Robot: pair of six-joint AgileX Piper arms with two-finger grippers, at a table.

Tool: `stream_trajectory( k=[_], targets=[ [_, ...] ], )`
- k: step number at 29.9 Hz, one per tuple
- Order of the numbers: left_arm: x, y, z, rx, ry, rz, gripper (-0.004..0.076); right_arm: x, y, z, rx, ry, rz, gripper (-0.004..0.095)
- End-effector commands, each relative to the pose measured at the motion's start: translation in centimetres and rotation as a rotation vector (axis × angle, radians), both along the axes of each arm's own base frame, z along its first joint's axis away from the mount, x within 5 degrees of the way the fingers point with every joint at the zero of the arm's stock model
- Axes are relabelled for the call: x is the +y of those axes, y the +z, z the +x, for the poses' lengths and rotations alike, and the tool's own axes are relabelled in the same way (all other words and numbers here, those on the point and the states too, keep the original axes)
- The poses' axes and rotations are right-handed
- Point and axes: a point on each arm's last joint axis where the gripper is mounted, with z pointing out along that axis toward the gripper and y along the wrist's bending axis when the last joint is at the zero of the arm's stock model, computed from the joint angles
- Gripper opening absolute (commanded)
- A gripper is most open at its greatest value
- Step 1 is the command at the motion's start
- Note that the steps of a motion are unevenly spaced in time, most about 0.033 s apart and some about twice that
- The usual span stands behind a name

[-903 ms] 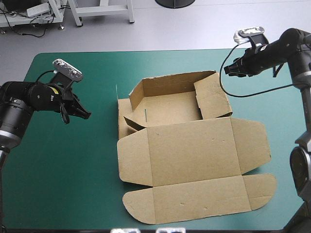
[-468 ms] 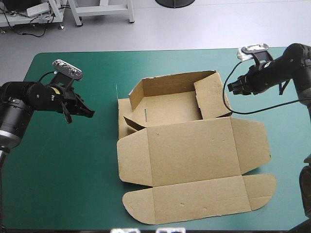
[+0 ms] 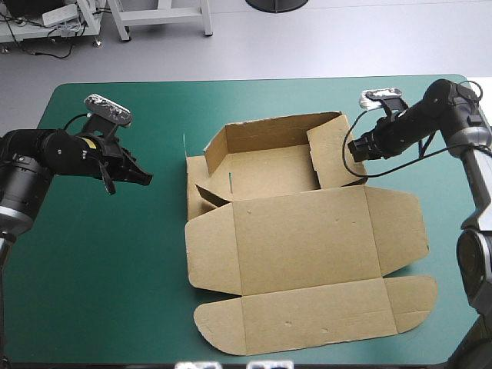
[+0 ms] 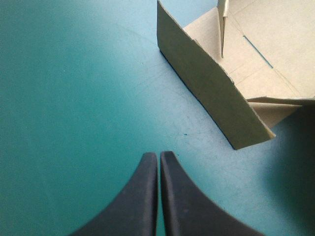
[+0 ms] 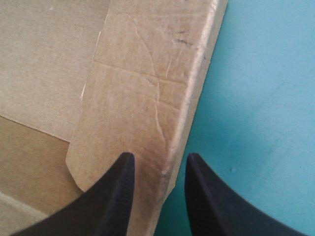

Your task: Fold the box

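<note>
Box [image 3: 300, 254] sits right of centre on the surface [image 3: 100, 269], part-formed. The tray is at the far end, open upward with its walls raised. The lid panel lies flat on the near side of it, and the rounded tuck flap comes last.

- Long axis: tray, lid and tuck flap run from far edge to near edge, skewed slightly, with the far wall rising toward the right. The lid and its side flaps make the widest span, lying left to right.
- Open room:
  - Left of the box there is a broad bare teal-green stretch out to the left edge.
  - A clear band runs along the far edge behind the tray.
  - The right side is tighter, as the lid's right flap reaches toward that edge.
  - The tuck flap ends close to the near edge.

Left hand [image 3: 142, 178]: fingers pressed together to a point and holding nothing. It is over bare cover left of the tray, aimed toward it. In its wrist view the tray's left wall stands upright ahead and off to one side, apart from the tips.

Right hand [image 3: 355, 150]: at the tray's right wall, which leans inward. The fingers are spread and straddle that wall's outer edge, one over brown board and the other over the cover. Cannot tell whether they touch it.
</note>
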Motion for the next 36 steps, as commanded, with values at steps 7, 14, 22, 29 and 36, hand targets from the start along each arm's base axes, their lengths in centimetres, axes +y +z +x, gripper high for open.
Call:
stream_trajectory(
  k=[7,14,22,29,36],
  targets=[
    [0.0,2.0,-0.5,-0.102,0.010,-0.039,0.0008,0.3,-0.2,1.0,-0.044,0.007,0.034,0.0331],
    [0.0,2.0,-0.4,-0.110,0.011,-0.042,0.0008,0.9,-1.8,2.0,-0.014,0.030,0.103,0.0325],
    [-0.2,2.1,-0.4,-0.107,0.008,-0.065,0.0008,1.3,-2.6,2.8,-0.009,-0.001,0.181,0.0120],
    [-0.2,2.3,-0.2,-0.142,0.020,-0.074,0.0008,1.8,-1.8,3.0,-0.050,-0.026,0.264,-0.0014],
    [0.3,2.9,0.6,-0.239,0.110,-0.087,0.0008,1.5,2.6,1.7,-0.187,-0.032,0.271,-0.0015]
  ],
)
